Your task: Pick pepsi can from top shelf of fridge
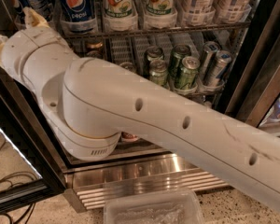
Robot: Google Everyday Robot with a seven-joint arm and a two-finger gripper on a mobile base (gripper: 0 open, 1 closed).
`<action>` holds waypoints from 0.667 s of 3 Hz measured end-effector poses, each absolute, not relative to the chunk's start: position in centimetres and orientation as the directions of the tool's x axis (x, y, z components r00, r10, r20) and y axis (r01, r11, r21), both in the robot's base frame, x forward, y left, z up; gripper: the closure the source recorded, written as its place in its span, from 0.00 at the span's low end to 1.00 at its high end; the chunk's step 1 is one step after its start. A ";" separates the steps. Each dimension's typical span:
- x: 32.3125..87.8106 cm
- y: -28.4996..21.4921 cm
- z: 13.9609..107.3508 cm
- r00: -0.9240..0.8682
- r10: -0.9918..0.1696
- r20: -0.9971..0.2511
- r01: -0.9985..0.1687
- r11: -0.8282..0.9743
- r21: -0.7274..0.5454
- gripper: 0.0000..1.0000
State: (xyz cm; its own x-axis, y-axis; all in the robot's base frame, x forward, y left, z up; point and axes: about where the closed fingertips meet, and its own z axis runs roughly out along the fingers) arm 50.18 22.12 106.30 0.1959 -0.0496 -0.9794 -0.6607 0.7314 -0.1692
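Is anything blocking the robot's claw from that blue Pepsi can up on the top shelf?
Nothing visible does. The gripper sits at upper left, just left of and slightly below the pepsi can, which stands at the front of the top shelf.
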 end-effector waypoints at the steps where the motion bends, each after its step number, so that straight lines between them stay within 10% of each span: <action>1: 50.0 22.4 105.3 0.172 -0.036 -0.984 -0.634 0.761 -0.138 0.38; 2: 50.0 22.1 104.8 0.160 -0.041 -0.986 -0.576 0.808 -0.127 0.40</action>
State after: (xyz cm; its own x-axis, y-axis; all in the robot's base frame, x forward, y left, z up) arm 49.96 22.10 104.81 0.1605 -0.0411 -0.9862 -0.5757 0.8077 -0.1273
